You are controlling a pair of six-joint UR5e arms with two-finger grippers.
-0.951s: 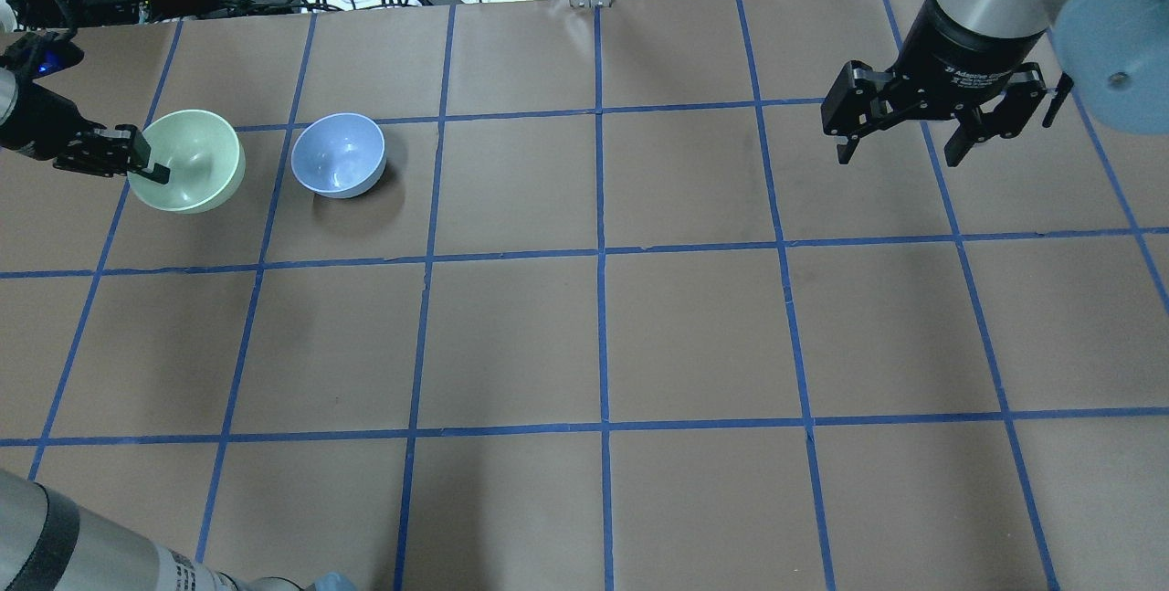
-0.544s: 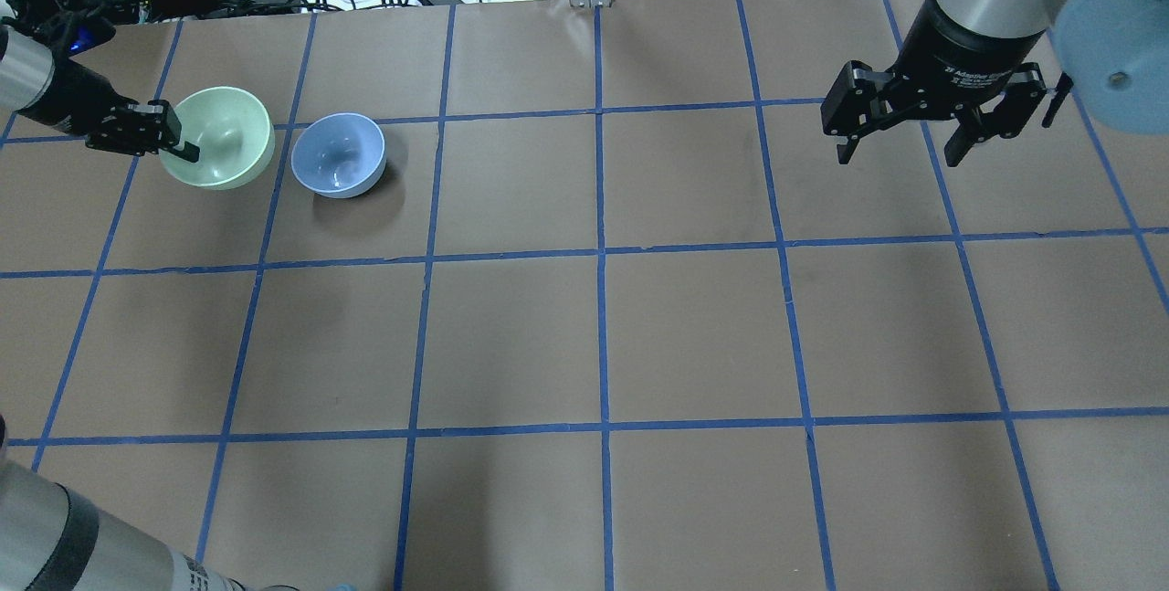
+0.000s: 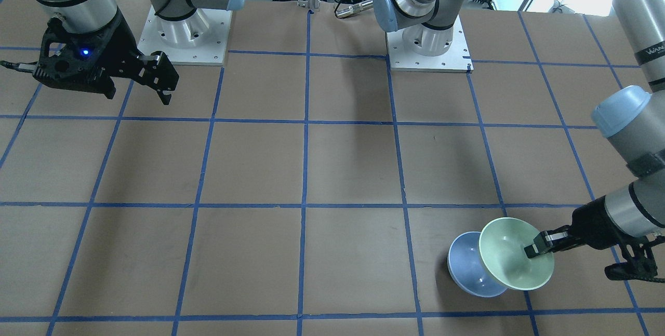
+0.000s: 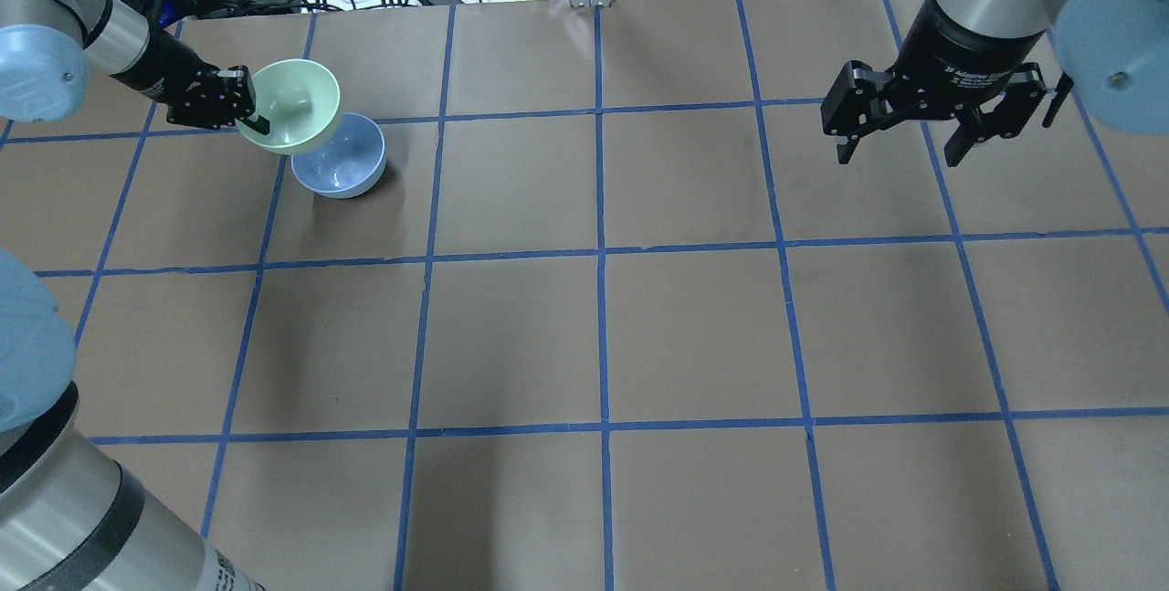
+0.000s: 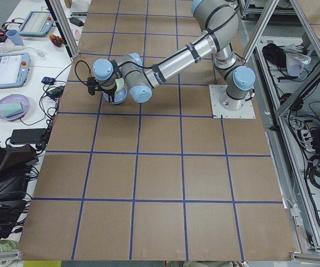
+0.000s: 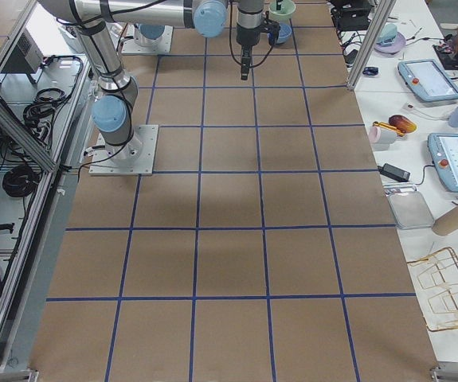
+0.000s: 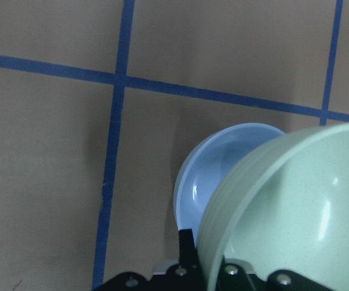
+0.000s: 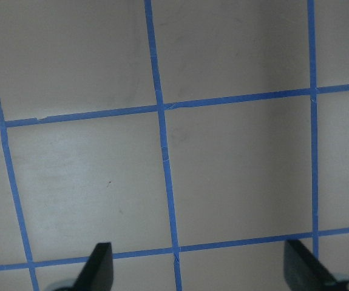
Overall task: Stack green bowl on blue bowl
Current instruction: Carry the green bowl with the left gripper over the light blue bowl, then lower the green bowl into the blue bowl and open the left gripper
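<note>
two bowls are at the far left of the worktop [image 4: 694, 335] in the overhead view. blue bowl [image 4: 345, 163] rests upright on the worktop. green bowl [image 4: 294, 103] hangs just above it, looks tilted, and overlaps blue's far-left rim. left end effector [image 4: 256, 123] is clamped on green's left rim, one finger inside, one outside. right end effector [image 4: 900, 153] hangs empty w/ fingers apart over the far right, well apart from both bowls.

step in hand, imo: carry green over blue & seat it. to do it well, shift green right and nearer till the centres line up, level the rim, then lower slowly. let go only once green's base sits inside blue. the outside finger could catch blue's rim on the way down, so watch that side. blue looks light and may skid if nudged.

hard to tell whether green touches blue's rim: the front view shows overlap and no clear gap. wrist cam cuts green off at right & bottom, and the finger pads are hidden. side views are too small.
</note>
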